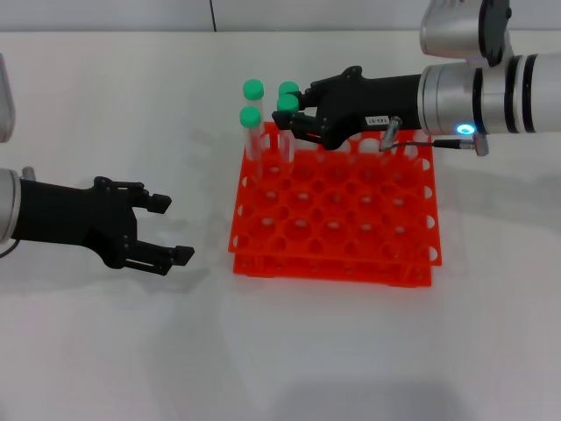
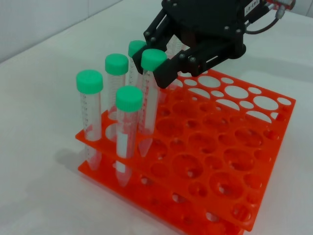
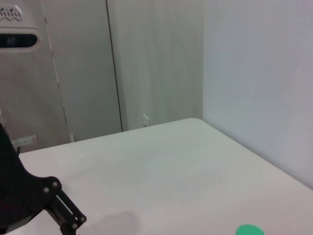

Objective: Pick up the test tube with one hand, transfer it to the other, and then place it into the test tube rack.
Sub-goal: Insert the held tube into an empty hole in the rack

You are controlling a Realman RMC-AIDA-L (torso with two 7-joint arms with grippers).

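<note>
Now the right gripper (image 1: pixel 294 117) pinches the test tube (image 2: pixel 150 98) — clear, green-capped — standing in the orange rack (image 1: pixel 351 219). Left gripper (image 1: pixel 166 228) waits open above the table (image 1: pixel 131 351).

The right gripper (image 2: pixel 164 68) covers part of the test tube (image 2: pixel 149 98) and hides one more green-capped tube (image 2: pixel 137 48) behind it. The test tube rack (image 2: pixel 234 161) runs off the left wrist view's lower edge.

The test tube rack (image 1: pixel 337 215) is bright orange-red. 5 clear tubes carry green caps, including the test tube (image 2: pixel 149 93). Both grippers are black: left (image 1: pixel 166 230) plain, right (image 1: pixel 294 118) with a small white label. The table (image 1: pixel 105 351) is white.
</note>
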